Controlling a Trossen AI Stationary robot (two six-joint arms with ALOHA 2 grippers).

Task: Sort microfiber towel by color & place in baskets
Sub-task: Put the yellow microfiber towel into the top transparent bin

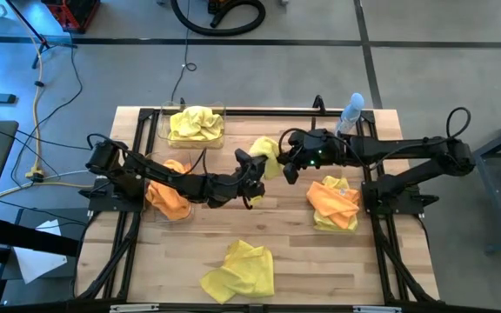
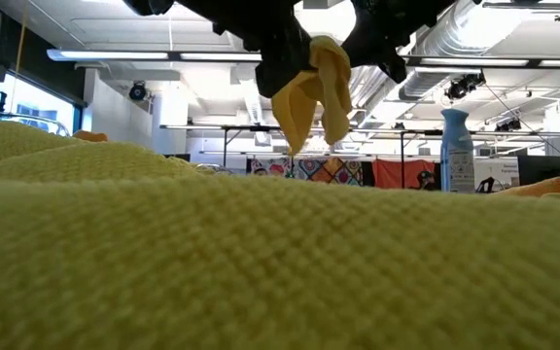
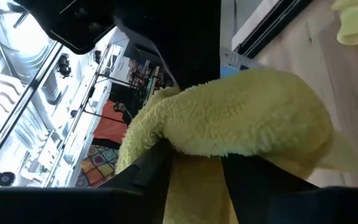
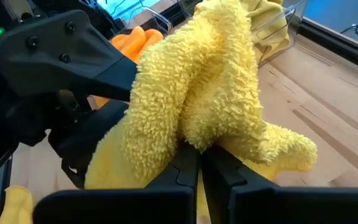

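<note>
A yellow microfiber towel (image 1: 268,149) is held up over the table's middle between my two grippers. My left gripper (image 1: 254,174) reaches in from the left and my right gripper (image 1: 289,165) from the right; the right is shut on it, the left still closing. In the low view the towel (image 2: 314,87) hangs in a bunch, clear of the table. A clear basket (image 1: 167,132) at the far edge holds yellow towels (image 1: 197,123). Orange towels (image 1: 169,198) lie under the left arm, and more orange towels (image 1: 333,202) lie on the right. Another yellow towel (image 1: 238,269) rests flat near the near edge. My left gripper is still closing its two fingers on the yellow towel; a bunched fold (image 3: 197,180) runs between them and the rest bulges beyond. The towel is lifted clear. My right gripper pinches a bunched fold of the same towel (image 4: 194,134) between its shut fingertips (image 4: 185,165), slanting down from the table's right. Several layers stand up past the fingers, and one corner (image 4: 291,152) flops aside.
A slim light blue spray bottle (image 1: 351,111) stands at the far right of the table. Black frame rails (image 1: 381,261) run along both sides. The near yellow towel (image 2: 280,262) fills the low view's foreground. Bare wood shows at the near left and near right.
</note>
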